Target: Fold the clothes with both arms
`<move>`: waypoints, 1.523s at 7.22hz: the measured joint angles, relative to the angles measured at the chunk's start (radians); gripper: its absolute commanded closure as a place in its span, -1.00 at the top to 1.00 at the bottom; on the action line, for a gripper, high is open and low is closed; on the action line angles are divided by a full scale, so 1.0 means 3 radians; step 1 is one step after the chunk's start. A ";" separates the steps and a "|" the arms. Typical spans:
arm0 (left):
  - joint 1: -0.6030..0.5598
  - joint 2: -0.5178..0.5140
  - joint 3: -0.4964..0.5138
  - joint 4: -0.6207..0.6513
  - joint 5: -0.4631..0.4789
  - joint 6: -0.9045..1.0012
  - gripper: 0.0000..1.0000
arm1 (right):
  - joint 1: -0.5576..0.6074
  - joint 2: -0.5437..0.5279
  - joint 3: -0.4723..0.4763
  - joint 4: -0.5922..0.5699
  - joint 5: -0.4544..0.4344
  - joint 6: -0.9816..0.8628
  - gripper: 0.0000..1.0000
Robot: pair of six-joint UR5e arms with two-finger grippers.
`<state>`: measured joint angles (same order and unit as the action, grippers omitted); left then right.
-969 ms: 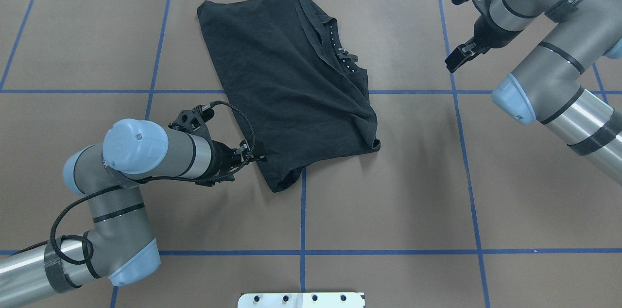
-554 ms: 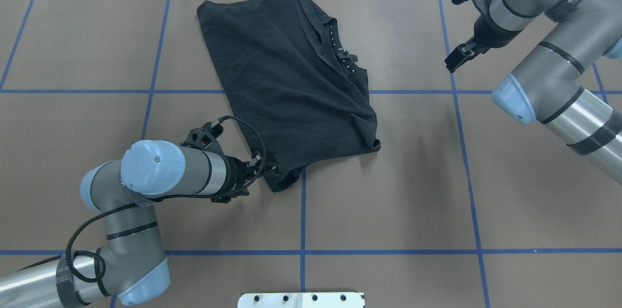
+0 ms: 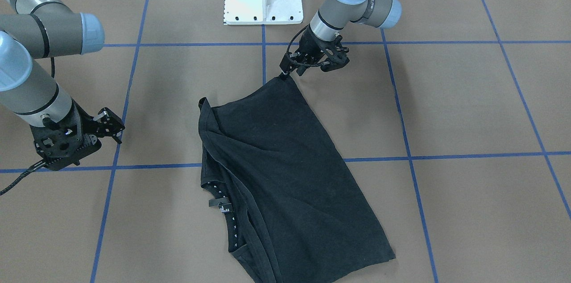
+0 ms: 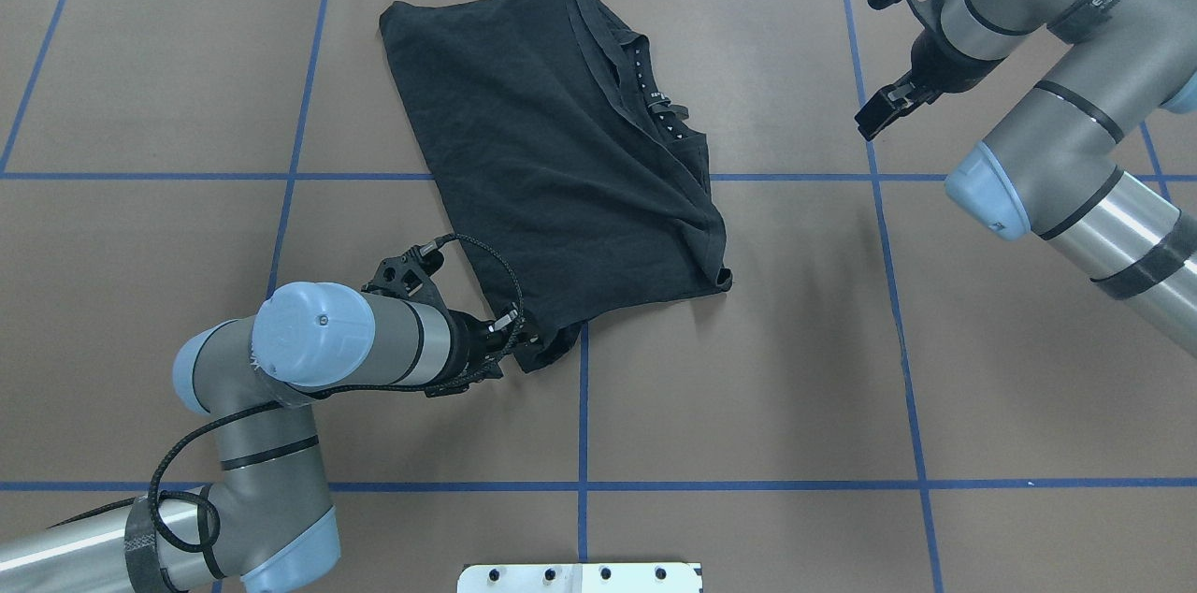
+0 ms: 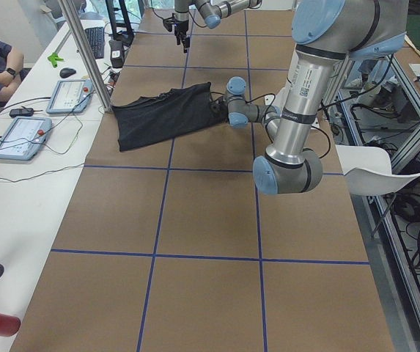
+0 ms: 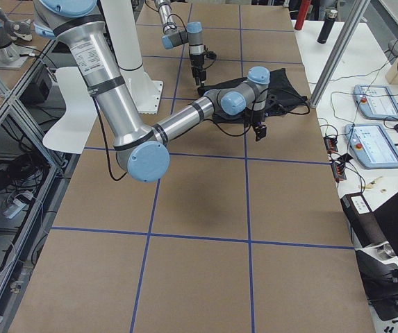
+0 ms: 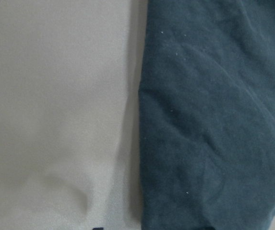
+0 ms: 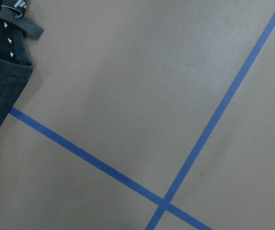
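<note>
T-shirt (image 4: 524,125) lies folded mid-table (image 4: 748,387), far side. The left gripper (image 4: 517,332) has slid along the hem to the near corner, jaws unreadable. The right gripper (image 4: 879,114) hasn't budged, fingers apart, well clear.

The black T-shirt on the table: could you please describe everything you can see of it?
The black short-sleeved T-shirt lies flat on the brown table, folded lengthwise into a slanted, lightly creased oblong of soft matt fabric. Its neckline with the white-dotted tag lies along the side toward the robot's right; no chest print shows. The left gripper meets the corner nearest the robot; whether it grips is unclear. The right gripper is well apart.
</note>
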<state>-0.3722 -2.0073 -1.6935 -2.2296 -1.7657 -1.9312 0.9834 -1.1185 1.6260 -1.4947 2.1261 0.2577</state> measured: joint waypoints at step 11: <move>-0.0038 -0.0117 0.0156 -0.0109 0.0005 0.0219 1.00 | -0.0010 0.0001 -0.0020 0.0002 -0.0015 0.0000 0.98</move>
<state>-0.3837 -2.0423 -1.6466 -2.2622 -1.7641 -1.8656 0.9803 -1.1183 1.6201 -1.4941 2.1217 0.2577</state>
